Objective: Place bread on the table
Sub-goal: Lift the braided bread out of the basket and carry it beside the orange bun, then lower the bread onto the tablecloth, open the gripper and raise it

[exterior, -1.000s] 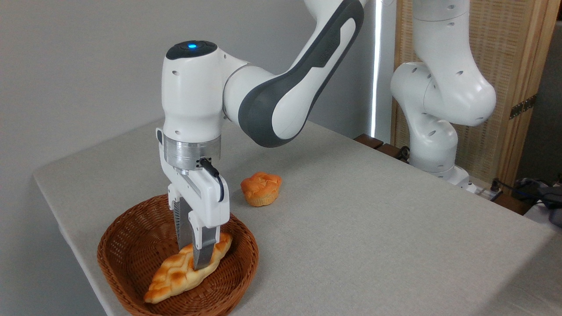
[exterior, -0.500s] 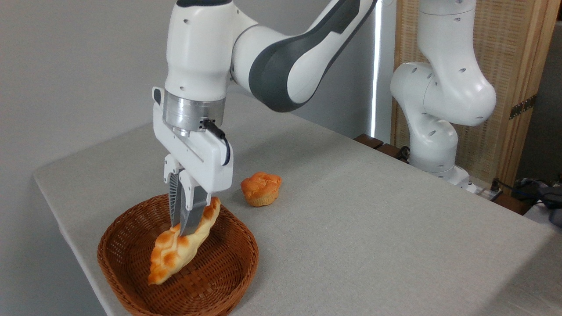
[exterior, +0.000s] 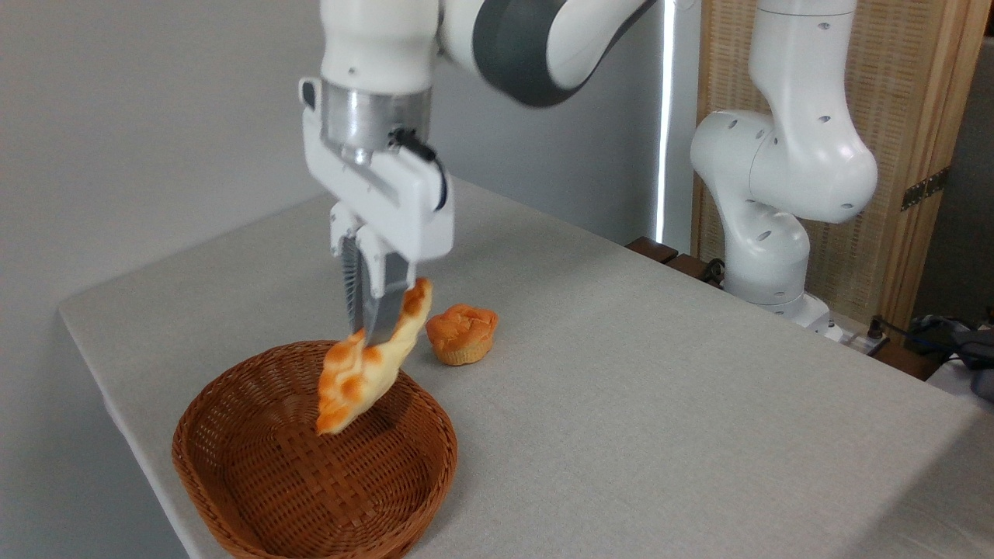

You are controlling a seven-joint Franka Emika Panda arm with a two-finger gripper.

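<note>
Soft even daylight — blurry, faint shadows

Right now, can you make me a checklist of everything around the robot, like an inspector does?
Surface: table, light grey cloth, mostly bare.
Job's things: braided bread in the air, tilted, hanging over the wicker basket, not on the table yet.
Clutter: small round bun on the cloth beside the basket.
Grippers: gripper shut on the bread.
Cables: black cable at the wrist; more cables past the table's far right edge.
Surroundings: grey wall, woven wooden screen behind the robot base.
</note>
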